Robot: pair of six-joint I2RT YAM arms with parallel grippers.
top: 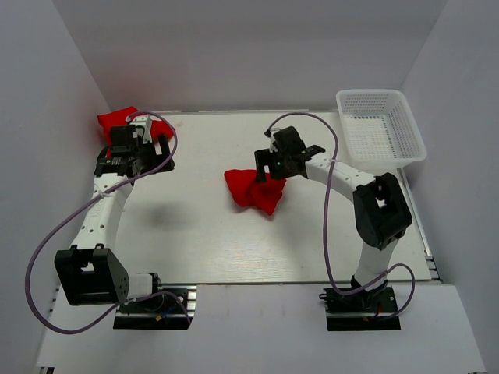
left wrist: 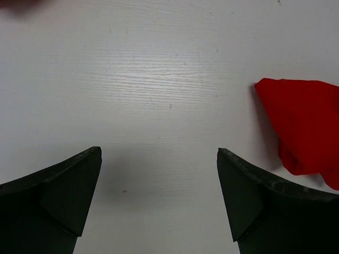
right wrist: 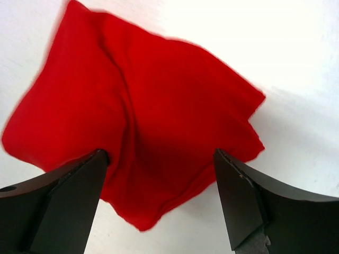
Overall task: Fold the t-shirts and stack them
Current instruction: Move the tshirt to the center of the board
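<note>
One red t-shirt (top: 254, 189) lies folded into a rumpled square in the middle of the table; in the right wrist view (right wrist: 143, 111) it fills most of the frame. My right gripper (top: 267, 171) (right wrist: 161, 154) hovers open just above its far edge, one jaw on each side, holding nothing. The second red t-shirt (top: 115, 121) lies bunched at the far left corner, partly hidden by my left arm. My left gripper (top: 132, 145) (left wrist: 159, 154) is open and empty over bare table, with a corner of the middle shirt (left wrist: 304, 124) to its right.
A white mesh basket (top: 380, 125) stands at the far right corner. White walls close in the table at the left, back and right. Purple cables loop from both arms.
</note>
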